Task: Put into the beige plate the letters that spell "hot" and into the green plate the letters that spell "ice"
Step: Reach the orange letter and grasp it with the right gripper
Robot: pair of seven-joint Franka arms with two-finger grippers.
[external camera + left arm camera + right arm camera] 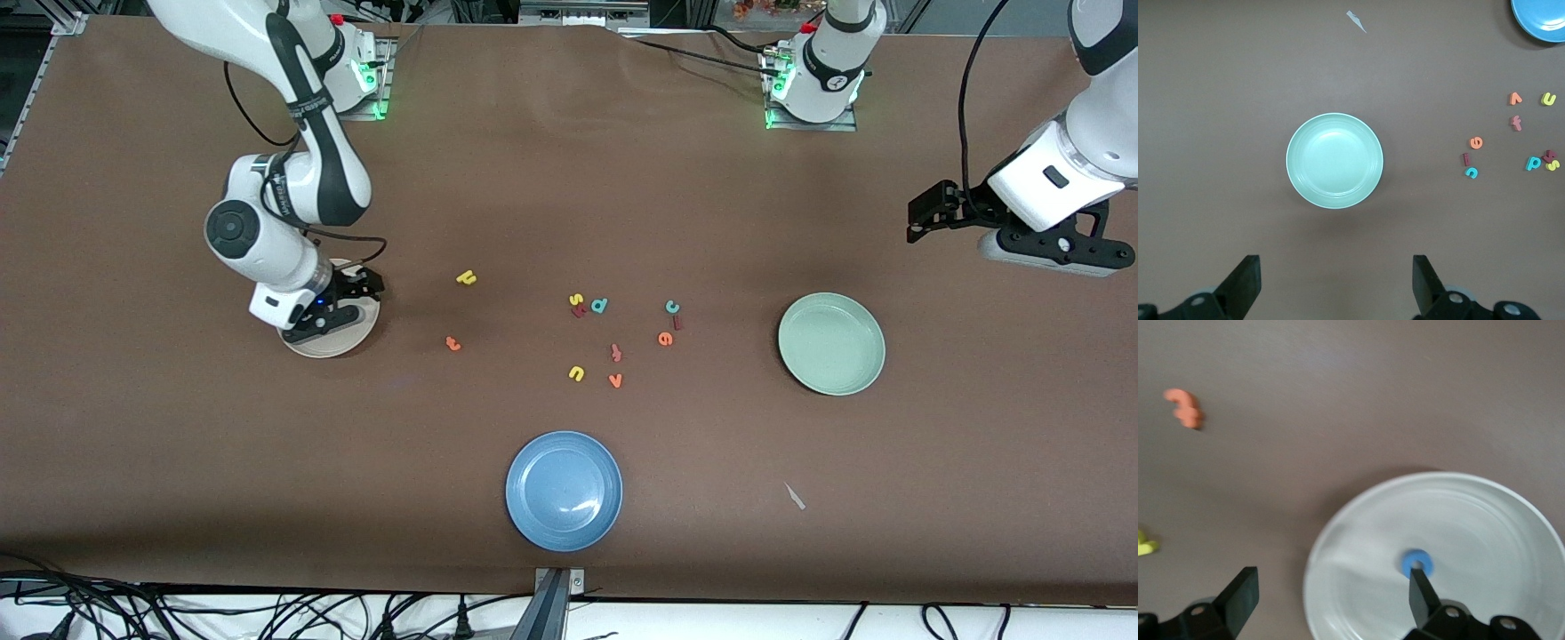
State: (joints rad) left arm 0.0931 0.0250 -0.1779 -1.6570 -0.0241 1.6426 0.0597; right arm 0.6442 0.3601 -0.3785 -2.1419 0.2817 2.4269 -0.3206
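My right gripper (356,300) hangs open just over the beige plate (342,344). In the right wrist view its fingers (1423,592) stand wide apart, and the blue o (1416,561) lies loose in the beige plate (1485,520) beside one fingertip. The orange t (453,343) and yellow h (466,278) lie on the table beside that plate. The teal c (673,307), dark red i (678,323) and orange e (665,339) cluster beside the green plate (831,343), which has nothing in it. My left gripper (1335,283) waits open in the air over bare table beside the green plate (1335,160).
A blue plate (564,490) sits near the front edge. Mid-table lie other letters: yellow s (575,300), teal d (599,306), yellow u (576,373), orange v (615,380) and a salmon f (615,353). A small white scrap (794,496) lies nearer the camera than the green plate.
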